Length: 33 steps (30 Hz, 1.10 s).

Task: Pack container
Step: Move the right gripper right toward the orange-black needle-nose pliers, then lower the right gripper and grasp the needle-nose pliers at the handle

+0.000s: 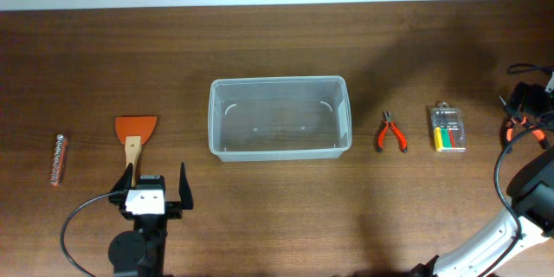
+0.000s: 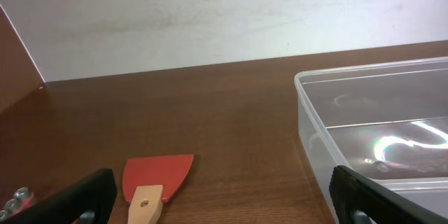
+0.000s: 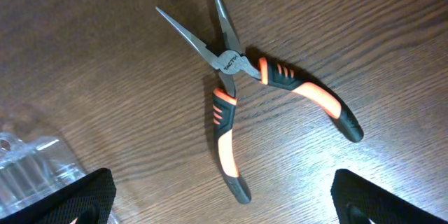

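Note:
The container [image 1: 279,118], a clear rectangular bin, stands empty at the table's centre; its left side [image 2: 364,77] shows in the left wrist view. My left gripper [image 1: 157,183] [image 2: 224,199] is open over the table, holding nothing. It is just in front of the wooden handle of an orange-bladed scraper [image 1: 136,130] [image 2: 157,176]. My right gripper [image 1: 528,104] [image 3: 227,199] is open at the right edge, above needle-nose pliers with orange-black handles [image 3: 234,77] [image 1: 518,125]. It touches nothing.
A strip of metal bits [image 1: 59,159] [image 2: 15,197] lies at the far left. Small orange-handled pliers [image 1: 391,132] and a small clear case of coloured bits [image 1: 447,128] [image 3: 28,161] lie right of the bin. A white wall [image 2: 210,21] bounds the table's far edge.

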{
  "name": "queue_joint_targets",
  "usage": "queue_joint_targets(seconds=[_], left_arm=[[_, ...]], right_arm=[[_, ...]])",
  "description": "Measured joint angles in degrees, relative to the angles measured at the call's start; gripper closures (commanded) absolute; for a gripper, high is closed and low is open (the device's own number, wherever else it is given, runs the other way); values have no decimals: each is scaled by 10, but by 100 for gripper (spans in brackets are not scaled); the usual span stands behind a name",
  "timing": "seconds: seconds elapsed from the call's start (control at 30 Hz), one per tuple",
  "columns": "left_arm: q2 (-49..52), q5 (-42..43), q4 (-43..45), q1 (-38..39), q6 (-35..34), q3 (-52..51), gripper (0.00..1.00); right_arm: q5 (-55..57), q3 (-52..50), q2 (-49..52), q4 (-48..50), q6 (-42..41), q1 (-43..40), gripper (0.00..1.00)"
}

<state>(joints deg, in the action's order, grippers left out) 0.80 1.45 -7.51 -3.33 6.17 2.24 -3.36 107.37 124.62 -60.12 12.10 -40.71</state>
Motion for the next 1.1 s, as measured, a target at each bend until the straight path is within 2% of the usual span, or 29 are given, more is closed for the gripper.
queue_joint_targets(seconds=[0.37,0.67,1.1], left_arm=[[0,0,0,0,0,0,1],[0,0,0,0,0,0,1],[0,0,0,0,0,0,1]], right_arm=[[8,0,64,-7,4,11,1],[23,0,66,20,3,41,1],[30,0,66,21,-2,42,1]])
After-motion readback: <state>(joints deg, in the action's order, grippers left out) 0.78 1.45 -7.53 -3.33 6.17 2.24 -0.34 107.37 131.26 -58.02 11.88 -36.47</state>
